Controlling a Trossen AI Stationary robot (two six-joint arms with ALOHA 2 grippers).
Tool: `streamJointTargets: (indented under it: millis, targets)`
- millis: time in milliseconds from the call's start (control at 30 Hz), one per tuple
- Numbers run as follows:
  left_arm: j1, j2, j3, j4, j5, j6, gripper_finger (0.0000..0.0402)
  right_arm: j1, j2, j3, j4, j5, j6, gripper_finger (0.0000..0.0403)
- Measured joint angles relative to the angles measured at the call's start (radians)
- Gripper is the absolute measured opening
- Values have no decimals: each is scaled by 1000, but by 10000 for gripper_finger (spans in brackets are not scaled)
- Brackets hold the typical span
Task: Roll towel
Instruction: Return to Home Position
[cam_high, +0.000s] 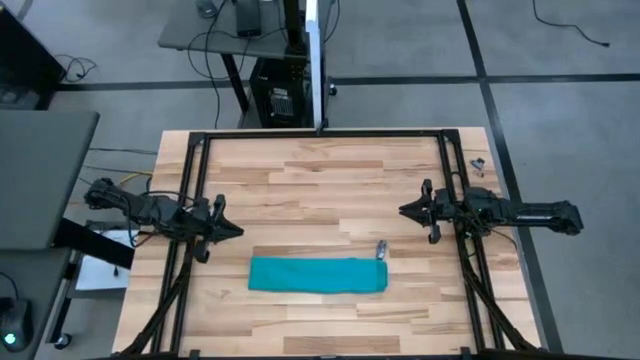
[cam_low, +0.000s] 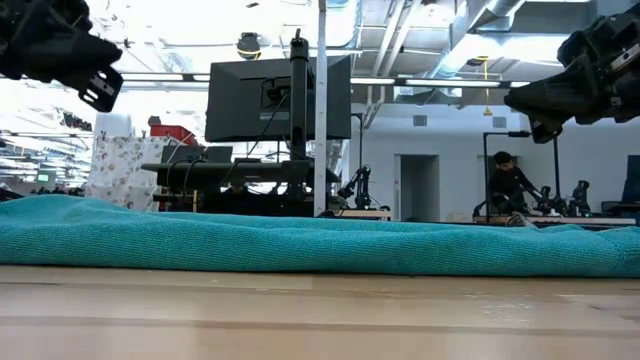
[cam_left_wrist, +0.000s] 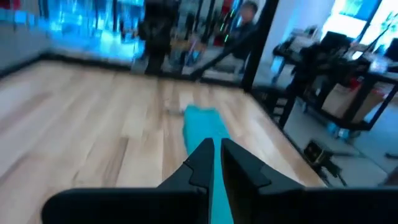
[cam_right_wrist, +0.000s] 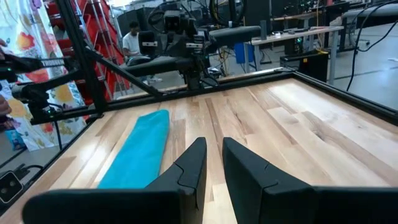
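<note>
Teal towel lies as a long narrow strip on the wooden tabletop, midway between the two arms. Left hand hovers at the left side and right hand at the right, both well apart from the cloth, fingers nearly together w/ nothing held. Small grey item, poss. a clip, sits just beside the strip's right end.
</note>
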Motion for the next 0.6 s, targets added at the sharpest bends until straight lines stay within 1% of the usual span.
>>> streamJointTargets:
  millis: [100, 167, 200, 300, 433, 467, 533, 567, 600]
  targets:
    - [1, 4, -46, 121, 2, 76, 12, 0, 0, 0, 0, 1, 1, 47]
    - [7, 1, -78, 196, -16, 117, 12, 0, -1, 0, -2, 1, 2, 47]
    - [11, 1, -97, 203, -42, 126, 12, 0, -1, 0, -1, 1, 2, 47]
    - [24, 4, -98, 201, -130, 143, 12, 0, -1, 0, -3, 0, 2, 47]
    - [32, 6, -100, 200, -168, 265, 12, 0, -1, 0, 2, 0, 2, 47]
    - [32, 5, -100, 202, -179, 226, 12, 0, -1, 0, 2, 1, 2, 47]
    - [33, 5, -100, 201, -188, 12, 12, 0, -1, 0, 2, 1, 2, 47]
    - [35, 7, -101, 201, -178, -44, 12, 0, -1, 0, 2, 1, 2, 47]
    - [37, 7, -101, 198, -128, -60, 12, 0, -1, 0, 2, 1, 2, 47]
